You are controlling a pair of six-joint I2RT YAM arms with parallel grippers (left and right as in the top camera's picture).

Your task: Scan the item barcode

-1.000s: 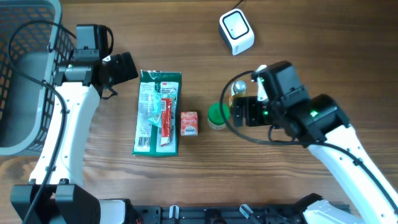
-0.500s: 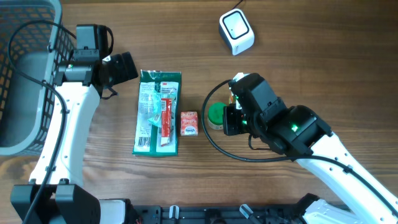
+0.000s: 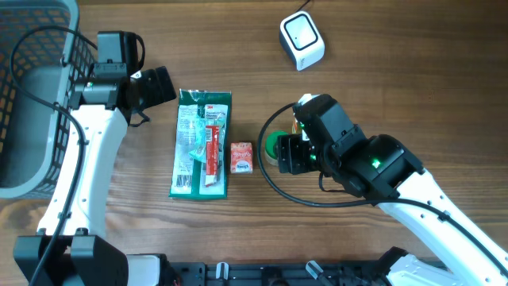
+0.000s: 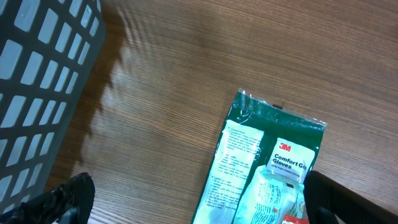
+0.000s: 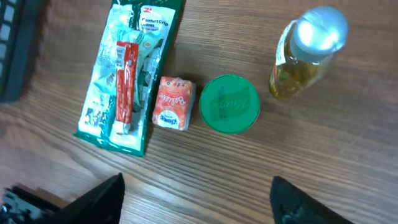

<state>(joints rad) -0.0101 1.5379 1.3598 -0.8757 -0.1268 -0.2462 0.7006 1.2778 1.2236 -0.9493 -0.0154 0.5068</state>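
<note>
Sitting lid-up on the counter [image 3: 413,79], the green-lidded tin [image 5: 229,104] is just ahead of the right fingers [image 5: 106,199], lined up with the gap between them. They're spread wide, gripping nothing! A silver-capped bottle [image 5: 306,53] stands ahead of one finger, a small orange box [image 5: 171,104] just beside the tin, then the glove packet [image 5: 127,74]. The left fingers [image 4: 65,196] are wide too, packet by one, basket [image 4: 43,81] by the other. The white scanner [image 3: 302,41] sits well apart from both.
</note>
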